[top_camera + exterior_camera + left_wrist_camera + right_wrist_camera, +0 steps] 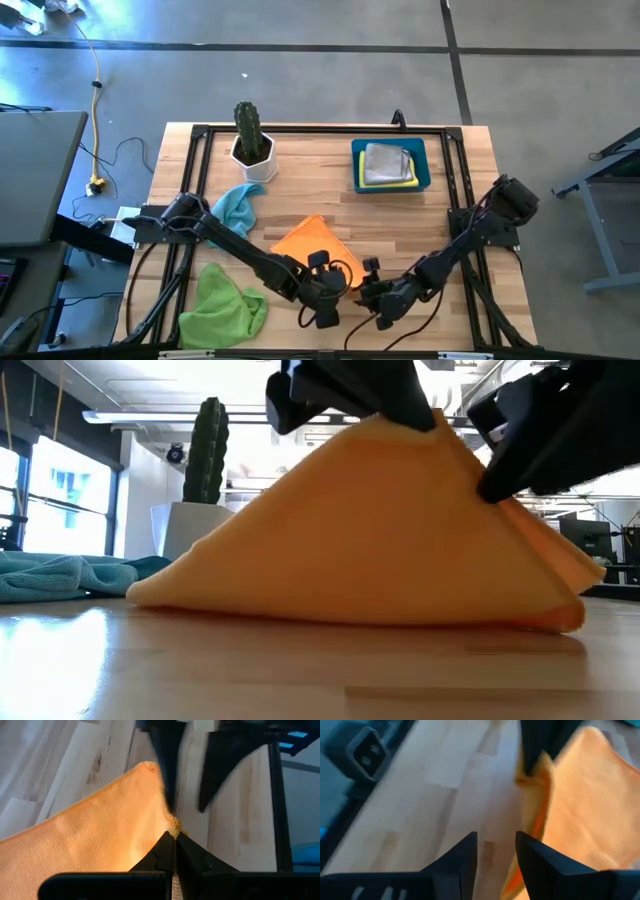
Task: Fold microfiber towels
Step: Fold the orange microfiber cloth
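Orange towel (370,530) rises nearest the low camera like a tent, its peak pointing up and its long edge running across the desk (300,670). At that peak the left pincer (174,837) is clamped tight on a corner of the cloth. Just beside it the right pincer (495,847) stands with its fingers parted, gripping nothing, the lifted towel edge close alongside. Behind the left pincer a light blue towel (238,205) lies crumpled, and to its outer side a green towel (225,300) sits bunched.
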